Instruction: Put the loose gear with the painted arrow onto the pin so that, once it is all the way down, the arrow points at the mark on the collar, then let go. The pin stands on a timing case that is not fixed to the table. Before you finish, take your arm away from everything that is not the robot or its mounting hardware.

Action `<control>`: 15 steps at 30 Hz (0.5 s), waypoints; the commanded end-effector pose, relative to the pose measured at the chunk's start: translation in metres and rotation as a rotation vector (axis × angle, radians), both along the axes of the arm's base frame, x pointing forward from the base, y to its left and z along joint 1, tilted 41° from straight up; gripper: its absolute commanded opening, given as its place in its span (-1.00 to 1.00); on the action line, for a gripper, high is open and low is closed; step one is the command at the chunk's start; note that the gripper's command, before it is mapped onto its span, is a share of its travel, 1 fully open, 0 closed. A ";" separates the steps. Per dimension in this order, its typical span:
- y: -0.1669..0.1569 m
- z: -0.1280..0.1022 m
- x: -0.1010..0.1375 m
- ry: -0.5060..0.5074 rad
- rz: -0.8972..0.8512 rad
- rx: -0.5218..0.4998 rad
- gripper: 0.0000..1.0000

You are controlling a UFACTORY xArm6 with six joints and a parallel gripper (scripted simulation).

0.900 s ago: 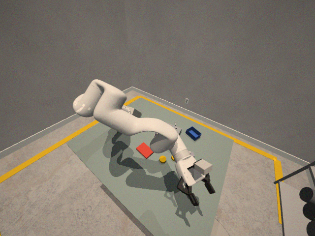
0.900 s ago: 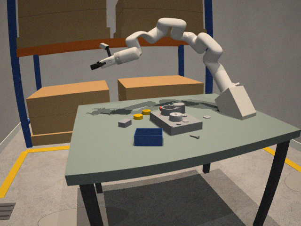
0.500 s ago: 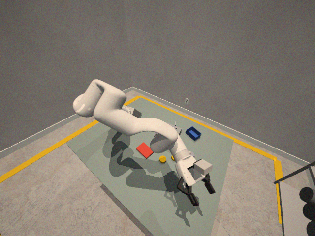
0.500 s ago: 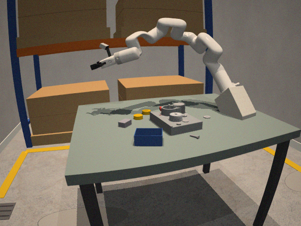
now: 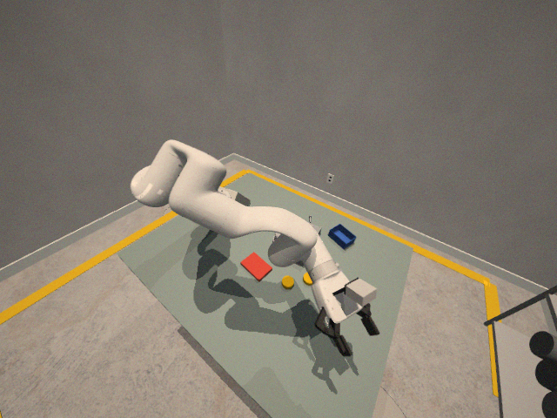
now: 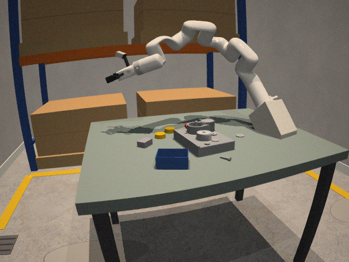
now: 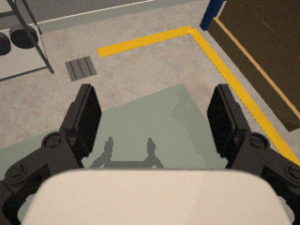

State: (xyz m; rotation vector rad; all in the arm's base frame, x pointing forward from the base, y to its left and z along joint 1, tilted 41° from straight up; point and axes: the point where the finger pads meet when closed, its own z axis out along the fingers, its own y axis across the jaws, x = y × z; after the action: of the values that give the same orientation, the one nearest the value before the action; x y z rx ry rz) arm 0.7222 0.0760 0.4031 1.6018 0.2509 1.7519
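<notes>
The grey timing case [image 6: 204,142] lies in the middle of the table. A round grey housing [image 6: 200,125] stands on its far end and a grey gear [image 6: 204,135] sits in front of that. I cannot make out a painted arrow, the pin or the collar mark at this size. In the top view the arm hides the case. My gripper [image 6: 109,79] is open and empty, high above the table's far left corner and well away from the case. It also shows in the top view [image 5: 359,340] and in the wrist view [image 7: 155,108], with only its shadow between the fingers.
Two yellow discs [image 6: 160,135] [image 6: 169,129], a grey block [image 6: 144,142], a blue bin [image 6: 172,158], a bolt [image 6: 225,158] and a washer [image 6: 239,135] lie around the case. A red flat plate [image 5: 256,265] lies beyond it. Cardboard boxes and a rack stand behind the table.
</notes>
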 end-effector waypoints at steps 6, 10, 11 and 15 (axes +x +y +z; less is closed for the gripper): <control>0.040 -0.098 -0.027 0.221 -0.088 0.107 1.00; 0.057 -0.144 -0.047 0.332 -0.129 0.141 1.00; 0.057 -0.144 -0.047 0.332 -0.129 0.141 1.00; 0.075 -0.193 -0.075 0.458 -0.175 0.171 1.00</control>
State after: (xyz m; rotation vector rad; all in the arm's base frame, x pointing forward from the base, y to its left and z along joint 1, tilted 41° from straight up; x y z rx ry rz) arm 0.6773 0.1303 0.2611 1.9535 0.1948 1.4451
